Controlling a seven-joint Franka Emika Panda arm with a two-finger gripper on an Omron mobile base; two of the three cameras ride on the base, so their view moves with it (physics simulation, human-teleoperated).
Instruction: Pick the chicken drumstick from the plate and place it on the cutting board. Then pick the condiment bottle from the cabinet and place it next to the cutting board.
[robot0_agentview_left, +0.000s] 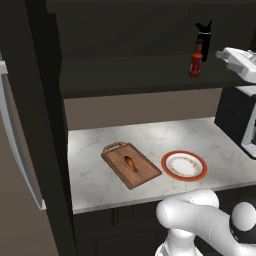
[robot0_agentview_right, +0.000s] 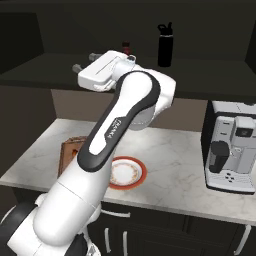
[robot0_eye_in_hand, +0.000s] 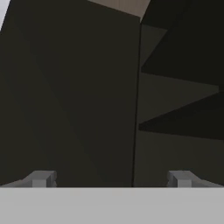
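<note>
The chicken drumstick (robot0_agentview_left: 130, 163) lies on the wooden cutting board (robot0_agentview_left: 142, 172), which sits left of the red-rimmed plate (robot0_agentview_left: 184, 176); nothing lies on the plate. The red condiment bottle (robot0_agentview_left: 196, 59) stands on the dark cabinet shelf (robot0_agentview_left: 125, 75). My gripper (robot0_agentview_right: 84, 62) hovers at shelf height, just right of the bottle in the left base view and apart from it. Its jaws are open with nothing between them. In the hand view the fingertips (robot0_eye_in_hand: 41, 178) stand wide apart before dark cabinet panels. In the right base view the hand hides most of the bottle, leaving its dark cap (robot0_agentview_right: 126, 48) showing.
A taller black bottle (robot0_agentview_left: 203, 35) stands behind the red one on the shelf. A coffee machine (robot0_agentview_right: 232, 150) occupies the counter's right end. A dark cabinet side wall (robot0_agentview_left: 45, 125) borders the marble counter (robot0_agentview_left: 100, 145) on the left.
</note>
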